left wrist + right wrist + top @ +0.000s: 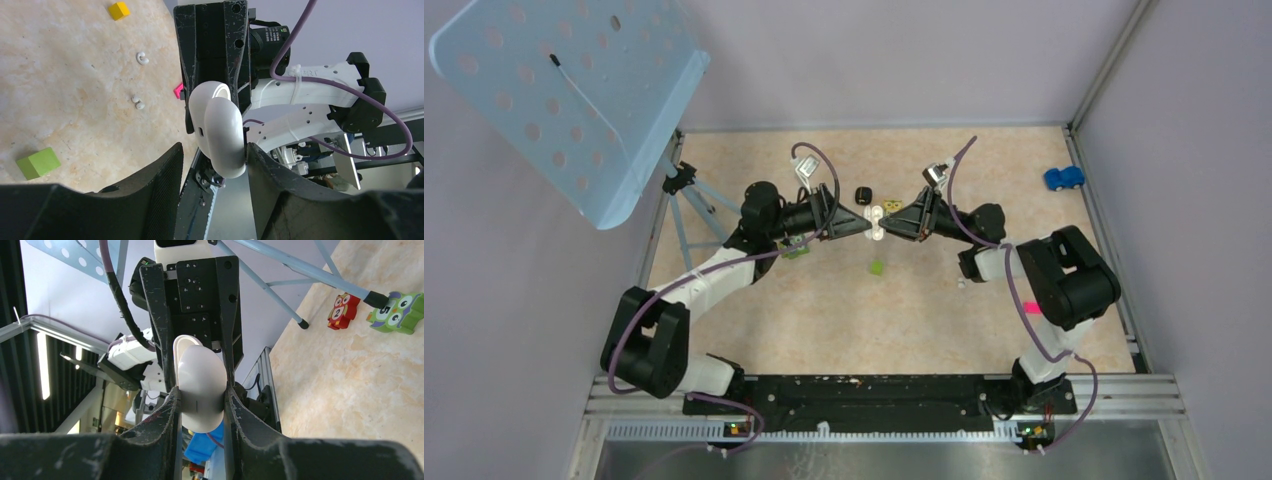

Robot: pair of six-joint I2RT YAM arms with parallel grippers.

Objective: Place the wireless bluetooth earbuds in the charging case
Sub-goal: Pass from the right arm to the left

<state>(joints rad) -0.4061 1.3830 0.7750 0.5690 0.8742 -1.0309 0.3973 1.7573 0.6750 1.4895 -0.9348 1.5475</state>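
Above table centre, case between fingers

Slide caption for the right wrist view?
Right pincer clamps the white charging case in mid-air; left pincer flanks its far end.

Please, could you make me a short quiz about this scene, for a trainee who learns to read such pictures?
1. True or false: the right gripper is shut on the white charging case.
2. The left gripper has its jaws: A) fully shut; B) open around the case; C) out of view.
3. Which toy stands near the far right corner of the table?
Key: 1 true; 2 B; 3 the blue toy car.
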